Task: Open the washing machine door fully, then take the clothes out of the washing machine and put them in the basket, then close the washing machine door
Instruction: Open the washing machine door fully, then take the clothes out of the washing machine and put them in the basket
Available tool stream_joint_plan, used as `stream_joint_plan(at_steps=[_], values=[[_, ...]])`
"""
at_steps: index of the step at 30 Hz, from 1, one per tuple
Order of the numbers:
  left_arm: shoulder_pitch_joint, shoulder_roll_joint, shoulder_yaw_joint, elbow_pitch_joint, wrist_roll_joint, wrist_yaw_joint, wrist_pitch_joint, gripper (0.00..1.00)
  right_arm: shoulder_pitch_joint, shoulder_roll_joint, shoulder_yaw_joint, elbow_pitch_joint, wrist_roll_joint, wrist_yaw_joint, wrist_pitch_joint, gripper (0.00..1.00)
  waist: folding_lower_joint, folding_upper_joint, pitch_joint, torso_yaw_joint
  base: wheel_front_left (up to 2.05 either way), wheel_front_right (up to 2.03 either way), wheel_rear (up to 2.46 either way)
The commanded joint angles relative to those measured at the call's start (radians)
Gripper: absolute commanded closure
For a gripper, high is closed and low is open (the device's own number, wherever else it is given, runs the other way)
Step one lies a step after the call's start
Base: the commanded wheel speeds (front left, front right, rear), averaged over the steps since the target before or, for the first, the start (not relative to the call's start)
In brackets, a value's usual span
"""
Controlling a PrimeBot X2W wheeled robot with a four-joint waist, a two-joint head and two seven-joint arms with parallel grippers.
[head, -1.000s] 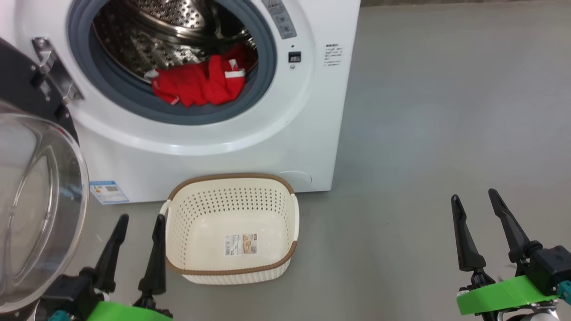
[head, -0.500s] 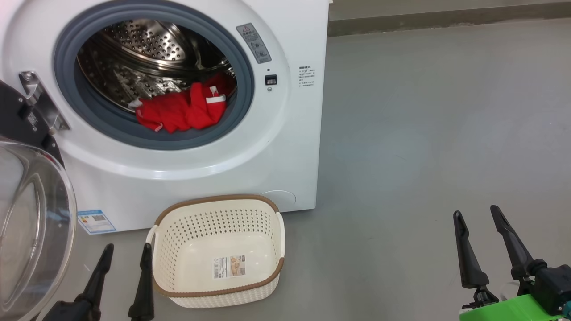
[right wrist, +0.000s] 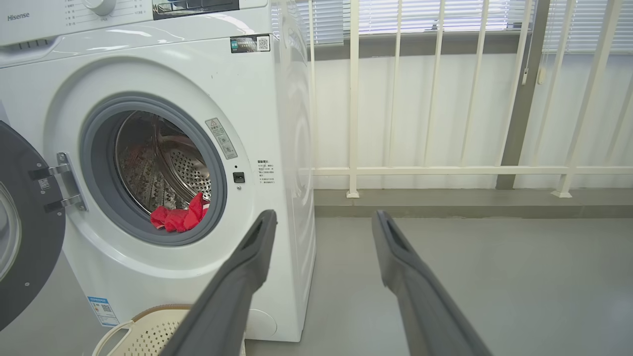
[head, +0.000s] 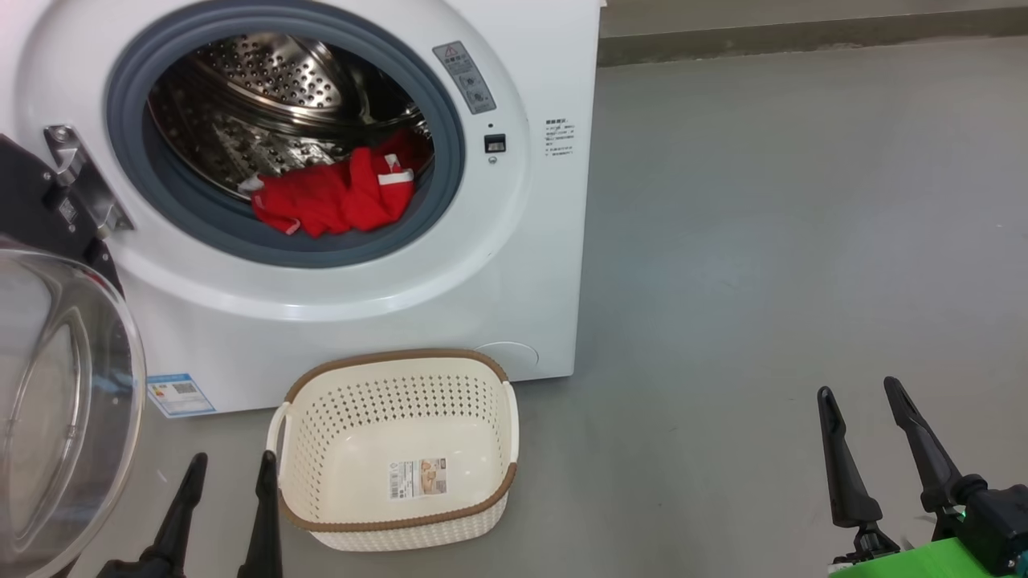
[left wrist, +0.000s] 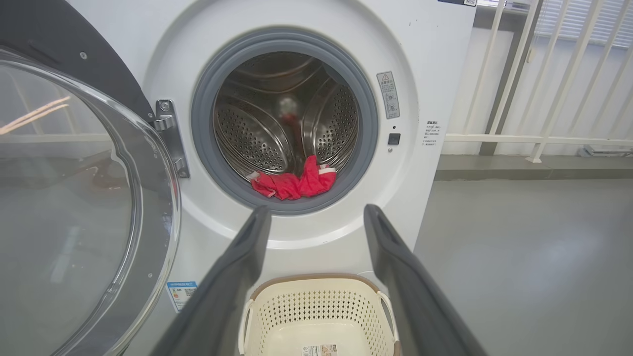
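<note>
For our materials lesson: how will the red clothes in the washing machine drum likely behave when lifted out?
The clothes lie crumpled in folds, so they are probably floppy and would droop from a grip. The heap looks small and thin, so likely light. It rests against the grey rubber ring, so it might drag there.

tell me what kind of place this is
Likely an indoor laundry area: a white washing machine, a plastic basket on the bare grey floor, and a white railing below window blinds.
</note>
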Motion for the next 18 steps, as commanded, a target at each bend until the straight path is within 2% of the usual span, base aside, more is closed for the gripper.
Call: stream_joint_plan(at_steps=[1,9,18], values=[[-0.030,0.014,0.032,-0.030,0.015,0.012,-0.001,0.00,-0.021,-0.013,0.021,-0.025,0.005,0.006,-0.006,0.00,0.0000,0.0000,0.000,0.006,0.00,0.00,0.00],[-0.039,0.017,0.022,-0.037,0.020,0.020,0.011,0.00,-0.026,-0.013,0.029,-0.017,0.010,0.006,-0.006,0.00,0.0000,0.0000,-0.003,0.014,0.48,-0.48,0.00],[-0.048,0.011,0.024,-0.049,0.011,0.035,0.008,0.00,-0.025,-0.013,0.039,-0.012,0.017,0.006,-0.006,0.00,0.0000,0.0000,0.000,0.017,1.50,-1.50,0.00]])
